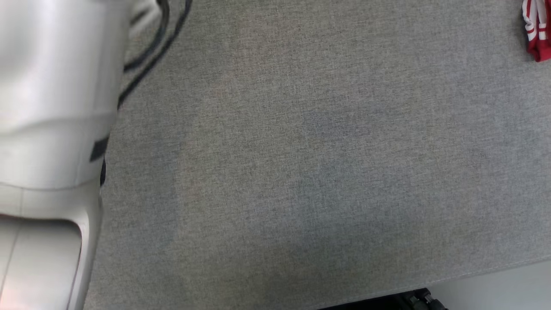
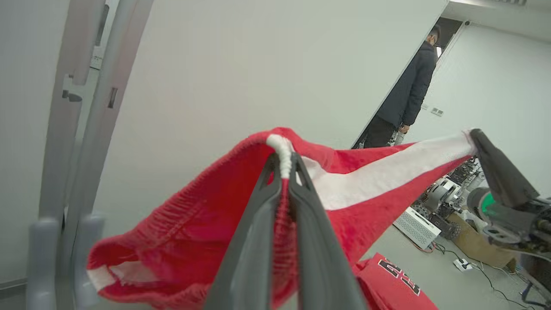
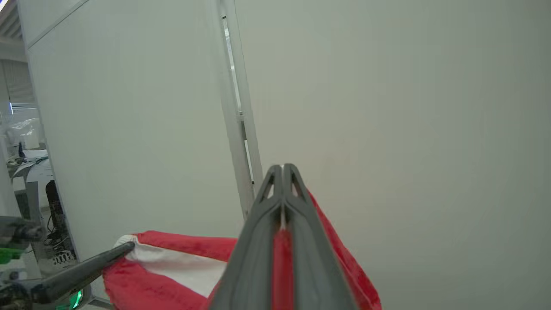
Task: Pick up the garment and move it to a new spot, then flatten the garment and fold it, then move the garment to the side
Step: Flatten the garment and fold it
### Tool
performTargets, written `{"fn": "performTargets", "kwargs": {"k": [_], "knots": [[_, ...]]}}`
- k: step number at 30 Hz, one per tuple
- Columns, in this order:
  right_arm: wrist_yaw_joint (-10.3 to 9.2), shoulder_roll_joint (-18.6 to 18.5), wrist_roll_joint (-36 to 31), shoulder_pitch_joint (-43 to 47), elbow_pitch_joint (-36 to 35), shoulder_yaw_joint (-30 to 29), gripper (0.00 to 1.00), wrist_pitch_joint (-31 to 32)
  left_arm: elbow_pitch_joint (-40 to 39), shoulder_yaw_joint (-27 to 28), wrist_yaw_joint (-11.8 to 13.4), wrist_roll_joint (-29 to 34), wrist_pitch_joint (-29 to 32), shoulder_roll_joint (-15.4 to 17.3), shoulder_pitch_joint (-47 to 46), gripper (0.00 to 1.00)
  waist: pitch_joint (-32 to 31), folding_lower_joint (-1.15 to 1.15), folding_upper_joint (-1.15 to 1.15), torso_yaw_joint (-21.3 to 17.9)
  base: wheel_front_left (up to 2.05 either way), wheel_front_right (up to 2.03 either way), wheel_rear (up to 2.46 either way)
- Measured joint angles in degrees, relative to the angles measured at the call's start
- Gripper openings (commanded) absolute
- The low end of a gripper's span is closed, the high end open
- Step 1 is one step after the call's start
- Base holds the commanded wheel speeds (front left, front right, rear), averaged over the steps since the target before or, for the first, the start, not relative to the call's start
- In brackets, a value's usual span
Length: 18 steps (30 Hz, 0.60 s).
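The garment [image 2: 193,232] is red with a white stripe and white edging, and it hangs stretched in the air between my two grippers. My left gripper [image 2: 283,159] is shut on its white-trimmed edge. My right gripper [image 2: 473,135] pinches the far end of the white stripe. In the right wrist view, the right gripper [image 3: 283,168] is shut on red cloth of the garment [image 3: 172,262], and the left gripper [image 3: 129,246] holds its white corner at lower left. A red and white piece of cloth [image 1: 538,30] shows at the top right edge of the head view.
A grey fabric table [image 1: 301,150] spreads below, its front edge at the lower right. My pale forearm [image 1: 47,129] and dark cables [image 1: 150,56] stand at the left. A person [image 2: 409,90] stands by a doorway. Red cloth with black lettering [image 2: 391,284] lies lower down.
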Motion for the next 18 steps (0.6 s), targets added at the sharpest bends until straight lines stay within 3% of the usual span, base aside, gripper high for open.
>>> {"fn": "performTargets", "kwargs": {"k": [4,10,18], "knots": [[0.00,-0.1,-0.2,12.8,-4.5,-0.9,0.00,0.0,-5.3,-4.7,-0.2,-3.8,-1.2,4.9,12.3,0.00,-0.5,0.00,0.00,-0.4,0.00,0.00,0.00],[0.00,1.5,-0.3,35.4,-7.9,-8.1,0.00,0.0,-12.7,-5.7,-0.2,-10.8,-4.5,11.5,34.2,0.00,-3.9,0.00,0.00,-0.2,0.00,0.00,0.00],[0.05,5.4,4.8,63.8,-14.8,-15.1,0.00,0.1,-21.9,-6.1,1.1,-18.3,-6.3,14.8,60.1,0.00,-11.5,-0.01,0.00,0.6,0.00,0.00,0.00]]}}
